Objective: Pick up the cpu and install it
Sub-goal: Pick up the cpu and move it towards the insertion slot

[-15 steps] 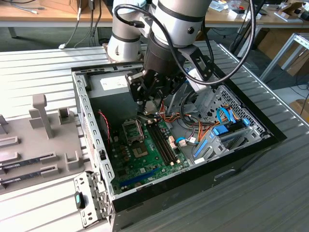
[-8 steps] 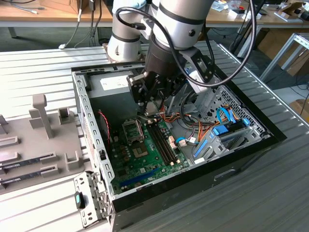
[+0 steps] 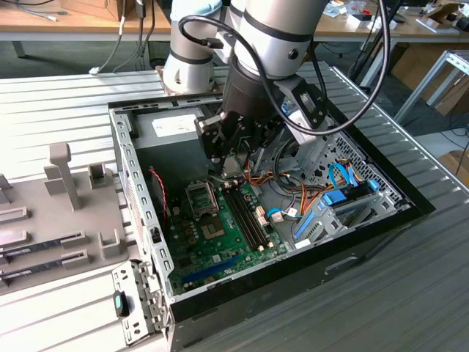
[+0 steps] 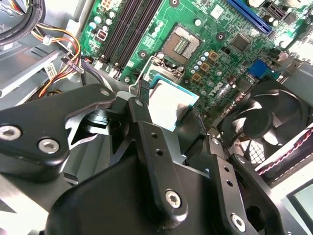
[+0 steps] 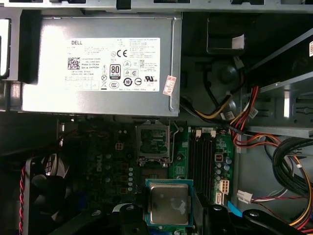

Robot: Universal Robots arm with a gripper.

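Gripper [image 3: 226, 167] hangs inside the open computer case [image 3: 121, 147] in the exterior view, above the motherboard [image 3: 220, 235]. The case rests on a ribbed metal table [image 3: 66, 95], with wooden desks [image 3: 73, 22] behind the arm. Second wrist view: the fingers [image 4: 143, 90] clamp the cpu [image 4: 171, 105] by opposite edges, with the open socket [image 4: 182, 45] beyond it. First wrist view: the cpu [image 5: 167, 203] sits between the fingers, with the grey power supply [image 5: 98, 63] further ahead.

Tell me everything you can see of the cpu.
The cpu is a small, flat, square chip with a dully reflective silvery-grey metal top and a thin greenish rim. Its top faces both wrist cameras. It is clamped at opposite edges between the black fingers of the end effector. It hangs above the green motherboard, apart from the open, empty socket.
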